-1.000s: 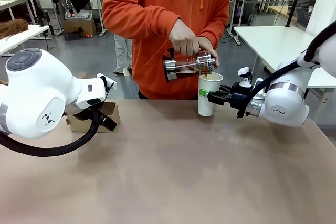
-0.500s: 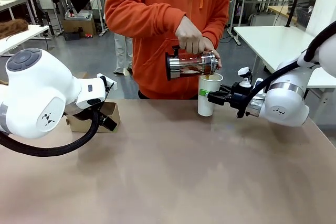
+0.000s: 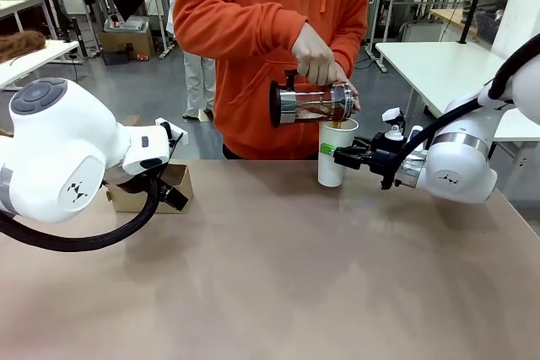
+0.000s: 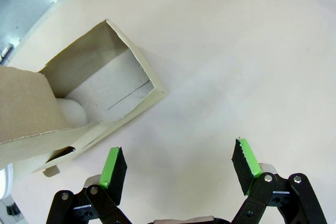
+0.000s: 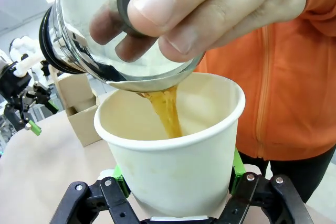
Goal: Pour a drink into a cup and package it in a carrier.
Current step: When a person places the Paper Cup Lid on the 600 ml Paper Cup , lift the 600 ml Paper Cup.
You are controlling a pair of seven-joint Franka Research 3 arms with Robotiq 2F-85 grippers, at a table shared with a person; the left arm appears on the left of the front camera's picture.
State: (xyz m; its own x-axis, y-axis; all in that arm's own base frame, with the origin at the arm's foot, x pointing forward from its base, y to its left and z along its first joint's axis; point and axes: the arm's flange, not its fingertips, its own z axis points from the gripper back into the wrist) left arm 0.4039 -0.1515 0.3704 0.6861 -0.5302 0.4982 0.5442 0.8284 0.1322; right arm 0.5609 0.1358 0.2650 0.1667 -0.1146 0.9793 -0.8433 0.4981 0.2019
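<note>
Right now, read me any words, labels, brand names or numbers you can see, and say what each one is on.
No readable text anywhere.
cup: plain white, no print.
carrier: bare cardboard, no print.
pitcher: no label visible.
left arm and right arm: a small dark emblem on each, a symbol without letters.
Background tables and gear: too small and blurred to read.
</note>
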